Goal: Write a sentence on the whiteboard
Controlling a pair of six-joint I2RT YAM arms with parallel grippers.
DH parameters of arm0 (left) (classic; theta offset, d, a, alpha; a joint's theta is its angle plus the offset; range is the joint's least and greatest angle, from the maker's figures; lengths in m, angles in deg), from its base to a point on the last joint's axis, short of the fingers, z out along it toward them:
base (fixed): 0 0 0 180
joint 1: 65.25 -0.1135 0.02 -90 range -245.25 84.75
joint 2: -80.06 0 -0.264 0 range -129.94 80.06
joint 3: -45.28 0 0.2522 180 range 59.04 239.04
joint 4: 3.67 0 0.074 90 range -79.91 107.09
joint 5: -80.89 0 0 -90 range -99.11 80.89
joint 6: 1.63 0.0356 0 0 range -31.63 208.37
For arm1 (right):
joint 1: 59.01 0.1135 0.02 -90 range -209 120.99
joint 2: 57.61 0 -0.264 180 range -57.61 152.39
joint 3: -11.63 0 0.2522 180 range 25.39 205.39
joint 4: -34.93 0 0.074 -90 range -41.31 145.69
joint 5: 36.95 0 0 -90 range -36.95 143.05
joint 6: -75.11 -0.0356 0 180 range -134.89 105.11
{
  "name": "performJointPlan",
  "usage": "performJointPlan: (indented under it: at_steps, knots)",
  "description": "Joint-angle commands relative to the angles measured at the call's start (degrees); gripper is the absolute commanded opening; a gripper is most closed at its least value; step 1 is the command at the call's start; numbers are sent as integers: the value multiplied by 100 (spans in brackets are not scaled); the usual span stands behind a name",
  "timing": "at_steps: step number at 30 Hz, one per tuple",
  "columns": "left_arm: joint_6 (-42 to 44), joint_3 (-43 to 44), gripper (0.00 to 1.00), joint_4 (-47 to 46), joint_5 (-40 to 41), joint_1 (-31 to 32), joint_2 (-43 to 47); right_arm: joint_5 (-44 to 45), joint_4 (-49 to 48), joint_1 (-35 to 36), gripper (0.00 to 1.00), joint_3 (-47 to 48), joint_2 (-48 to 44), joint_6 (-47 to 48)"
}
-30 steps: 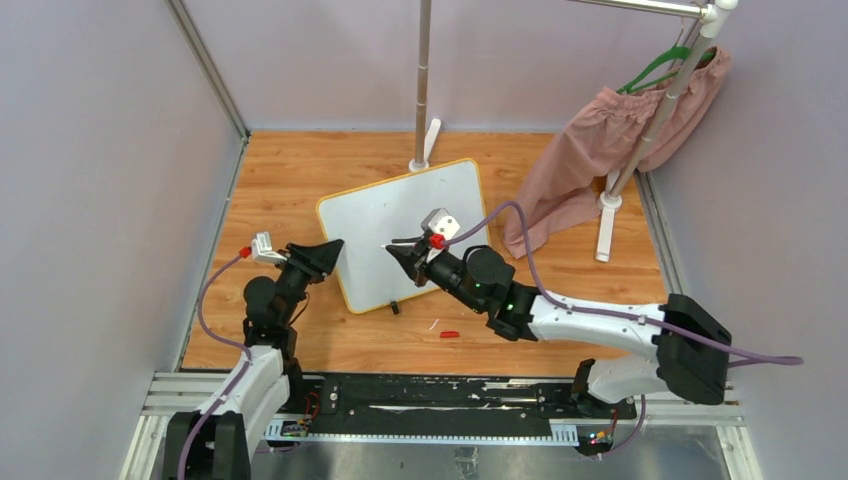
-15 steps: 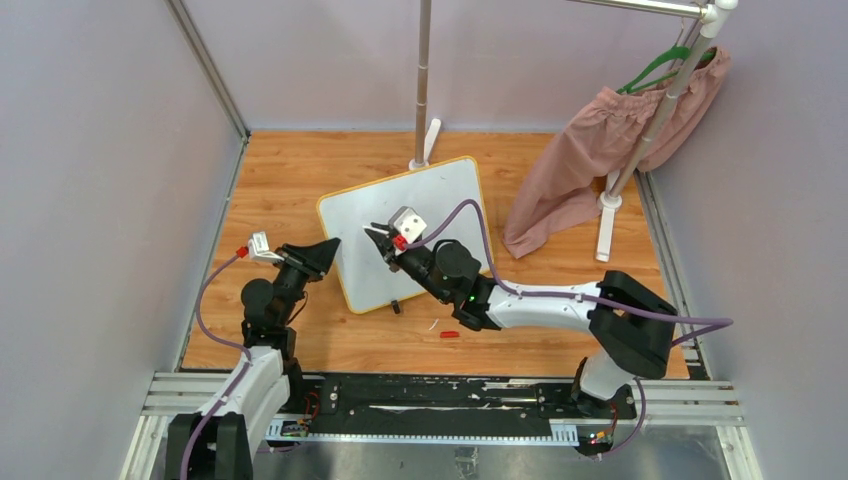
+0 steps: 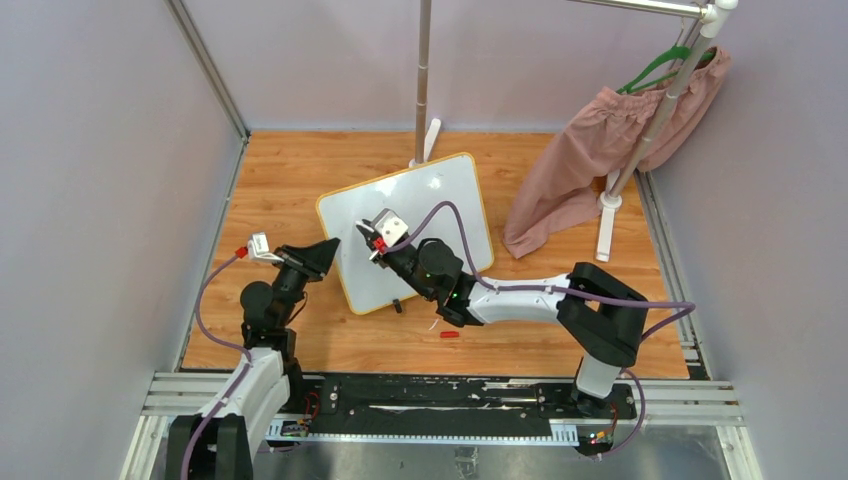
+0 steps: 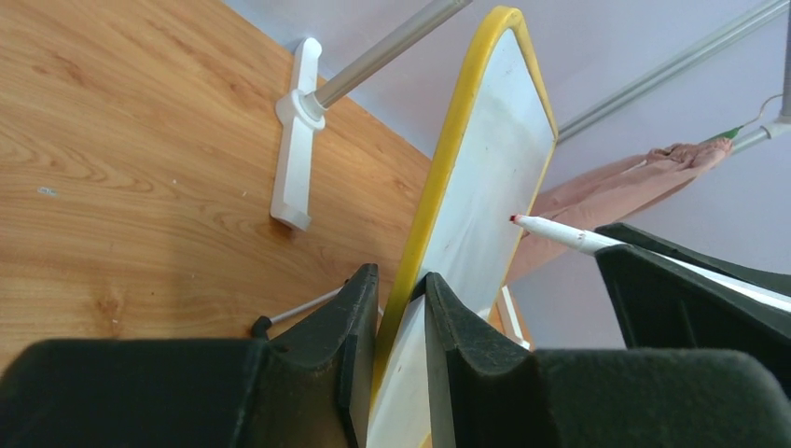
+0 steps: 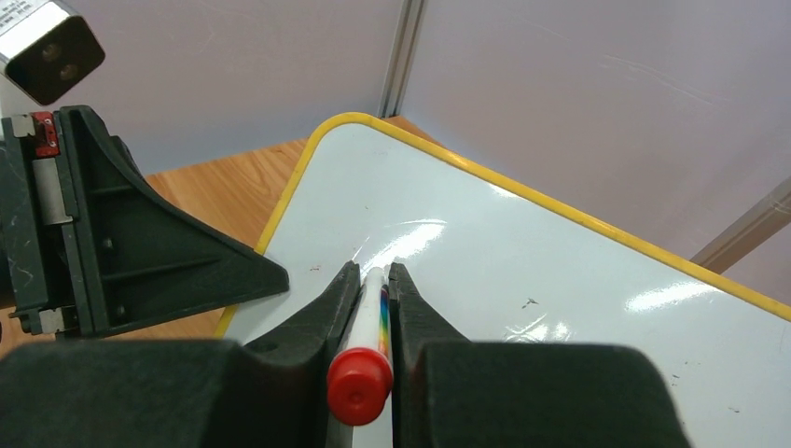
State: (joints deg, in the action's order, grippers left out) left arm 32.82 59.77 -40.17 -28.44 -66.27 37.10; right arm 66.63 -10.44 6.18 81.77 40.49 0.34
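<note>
The whiteboard (image 3: 420, 220) lies tilted on the wooden table, white with a yellow rim. No sentence shows on its face (image 5: 560, 252), only a few tiny specks. My left gripper (image 3: 336, 246) is shut on the board's left edge. In the left wrist view its jaws (image 4: 399, 291) pinch the yellow rim (image 4: 448, 159) from both sides. My right gripper (image 3: 364, 234) hovers over the board's left part, shut on a white marker (image 5: 374, 297) with a red end cap (image 5: 360, 385). The marker's red tip (image 4: 516, 219) points at the board, very close to it; contact is unclear.
A red marker cap (image 3: 449, 333) lies on the table near the board's front edge. A clothes-rack pole (image 3: 423, 80) stands behind the board on a white foot (image 4: 297, 140). A pink garment (image 3: 585, 170) hangs at the right. Grey walls close the sides.
My right arm has swung left across the board, carrying the marker toward its left edge. My left gripper has stayed closed on the board's rim.
</note>
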Motion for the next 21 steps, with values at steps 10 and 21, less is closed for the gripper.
performJointPlan:
  at_steps: [10,21]
  knots:
    - [650,-293,15,-669,-222,38,189,-72,-550,-9,0,-364,-314,63]
    - [853,-359,0,-624,-164,366,186,-123,-1044,-15,0,-378,-251,5]
